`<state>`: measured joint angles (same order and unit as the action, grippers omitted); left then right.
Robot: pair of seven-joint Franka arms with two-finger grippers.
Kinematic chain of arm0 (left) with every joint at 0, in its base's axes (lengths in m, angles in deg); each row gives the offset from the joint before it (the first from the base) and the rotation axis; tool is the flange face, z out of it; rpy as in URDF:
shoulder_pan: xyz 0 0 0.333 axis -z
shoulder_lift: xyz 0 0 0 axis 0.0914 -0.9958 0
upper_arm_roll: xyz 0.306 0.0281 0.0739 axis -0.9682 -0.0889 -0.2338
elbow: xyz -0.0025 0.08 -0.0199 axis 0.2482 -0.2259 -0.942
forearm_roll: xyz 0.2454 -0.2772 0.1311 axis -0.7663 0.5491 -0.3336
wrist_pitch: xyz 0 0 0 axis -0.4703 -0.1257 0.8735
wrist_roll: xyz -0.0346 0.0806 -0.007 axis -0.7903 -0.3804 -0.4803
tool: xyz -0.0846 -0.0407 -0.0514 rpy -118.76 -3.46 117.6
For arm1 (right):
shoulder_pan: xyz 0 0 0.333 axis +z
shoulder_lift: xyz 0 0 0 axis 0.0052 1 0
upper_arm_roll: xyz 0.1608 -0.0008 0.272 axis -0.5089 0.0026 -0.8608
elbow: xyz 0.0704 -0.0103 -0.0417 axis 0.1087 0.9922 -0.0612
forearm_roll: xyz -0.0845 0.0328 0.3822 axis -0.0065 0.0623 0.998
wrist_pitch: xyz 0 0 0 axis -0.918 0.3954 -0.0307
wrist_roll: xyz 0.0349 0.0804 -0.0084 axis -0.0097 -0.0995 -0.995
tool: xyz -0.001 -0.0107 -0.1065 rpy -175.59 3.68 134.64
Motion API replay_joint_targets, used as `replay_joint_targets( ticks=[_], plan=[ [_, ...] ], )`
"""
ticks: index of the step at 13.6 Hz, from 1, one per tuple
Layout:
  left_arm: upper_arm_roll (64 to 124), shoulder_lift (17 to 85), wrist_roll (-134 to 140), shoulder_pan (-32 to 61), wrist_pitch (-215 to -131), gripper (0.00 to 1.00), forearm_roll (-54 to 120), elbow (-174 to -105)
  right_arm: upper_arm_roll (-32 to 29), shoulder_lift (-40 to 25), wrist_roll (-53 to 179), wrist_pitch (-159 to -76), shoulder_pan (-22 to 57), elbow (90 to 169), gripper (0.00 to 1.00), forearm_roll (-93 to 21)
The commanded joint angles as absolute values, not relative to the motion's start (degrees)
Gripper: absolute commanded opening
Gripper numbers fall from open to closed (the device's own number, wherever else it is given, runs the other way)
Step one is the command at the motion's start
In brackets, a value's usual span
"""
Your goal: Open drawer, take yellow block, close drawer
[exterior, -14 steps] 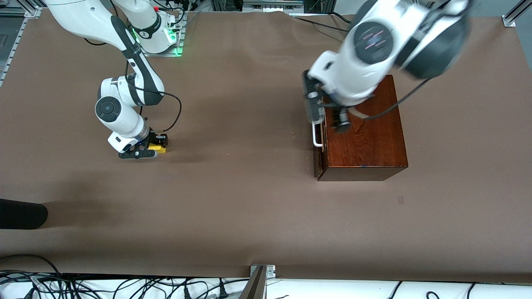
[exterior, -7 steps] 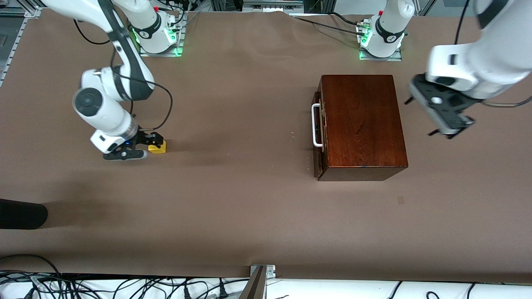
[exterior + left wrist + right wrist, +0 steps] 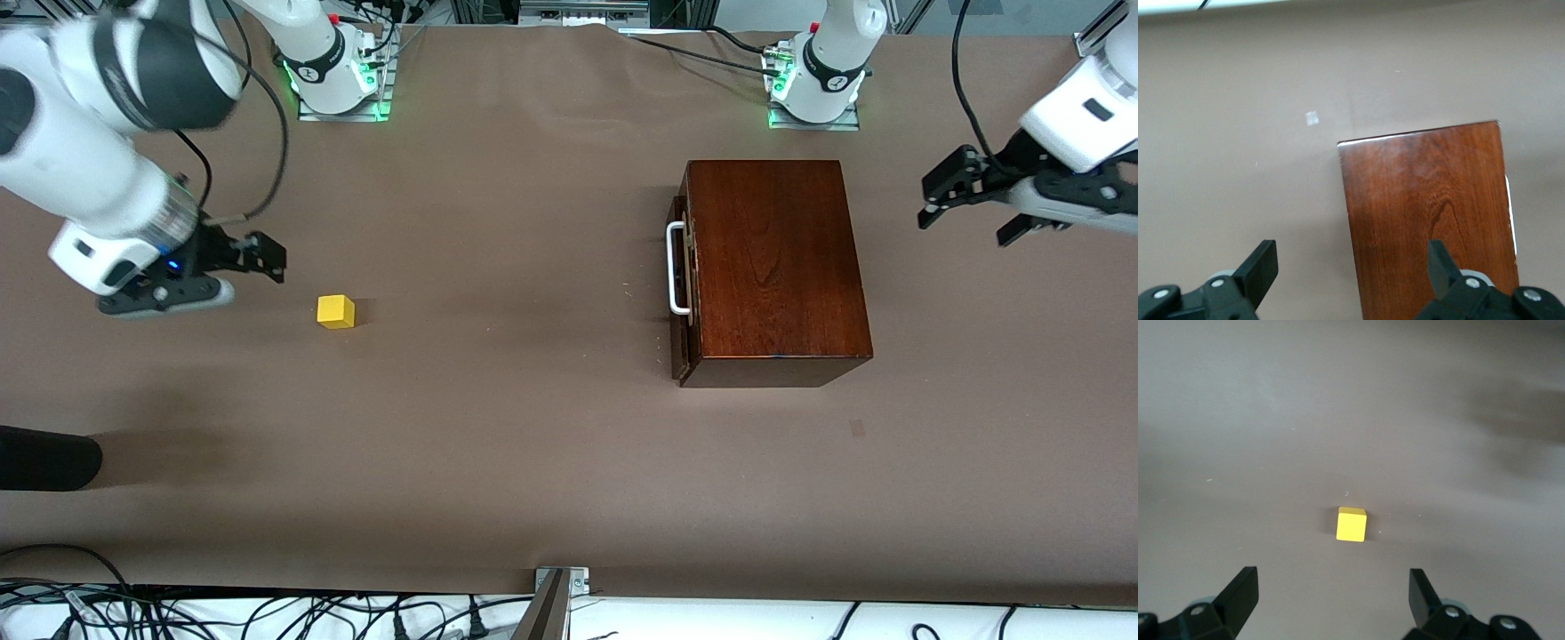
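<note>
we see a small matte yellow block (image 3: 336, 311), a plain cube, resting alone on the brown papery tabletop (image 3: 516, 427) toward the right arm's end. the right gripper (image 3: 253, 258) hangs just beside it, jaws wide and empty. the glossy reddish wooden box (image 3: 773, 267) has its drawer (image 3: 683, 293) shut, white bar handle (image 3: 677, 268) showing. the left gripper (image 3: 971, 203) hangs over the tabletop beside the box, jaws wide, holding nothing.

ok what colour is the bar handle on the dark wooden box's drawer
White: the U-shaped bar handle on the dark reddish-brown drawer front; front view shows it best.
</note>
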<state>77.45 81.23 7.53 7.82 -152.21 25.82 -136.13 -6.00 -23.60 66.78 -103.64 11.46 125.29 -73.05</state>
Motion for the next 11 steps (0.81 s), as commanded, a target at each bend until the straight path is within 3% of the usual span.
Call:
replay_joint_targets(
  ticks=[1, 5, 11],
  plan=[
    [77.1, 84.6, 2.1, 7.4, -151.2, 1.00, 26.8, -141.6, -6.0, -24.0, 64.1, -97.7, 11.0, 121.6, 1.00, -71.8],
    [77.0, 83.0, 2.2, 6.7, -148.7, 1.00, 26.5, -140.9, -5.1, -26.4, 62.0, -97.2, 10.9, 122.1, 1.00, -72.1],
    [77.8, 74.7, 2.6, 5.2, -146.4, 1.00, 26.4, -132.0, -3.2, -26.2, 61.1, -96.6, 10.9, 121.1, 1.00, -72.8]
  ],
)
